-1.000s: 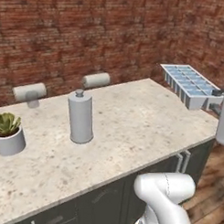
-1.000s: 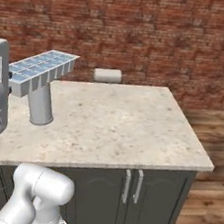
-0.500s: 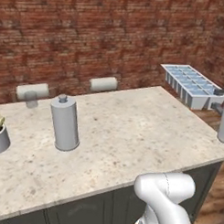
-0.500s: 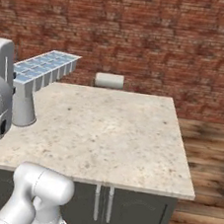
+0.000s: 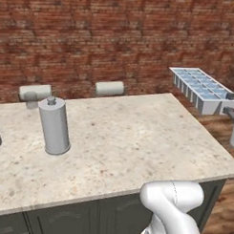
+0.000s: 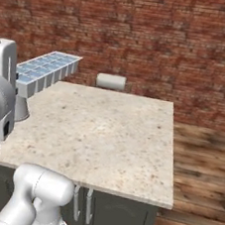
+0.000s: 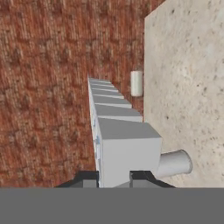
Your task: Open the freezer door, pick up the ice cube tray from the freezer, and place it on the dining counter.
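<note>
The pale blue ice cube tray (image 5: 200,87) hangs level in the air past the right end of the dining counter (image 5: 127,138). My gripper (image 5: 229,104) is shut on the tray's near end. In the right base view the ice cube tray (image 6: 46,69) juts out above the dining counter's (image 6: 107,129) left part, beside my arm. In the hand view the ice cube tray (image 7: 114,127) runs away from my gripper (image 7: 116,180), with a dark fingertip on either side of its near end. The dining counter (image 7: 188,83) lies to its right. The freezer and the freezer door are out of view.
A grey canister (image 5: 54,126) stands on the counter's left part and lies near the tray's end in the hand view as the canister (image 7: 174,163). Two pale cylindrical rolls (image 5: 110,88) (image 5: 34,92) sit behind the counter before a red brick wall (image 5: 117,37). Wooden floor (image 6: 203,160) lies to the right.
The things on the counter have slid left in the base views as the base turns or drives. The canister has shifted left and the plant has almost left the picture. The tray stays gripped.
</note>
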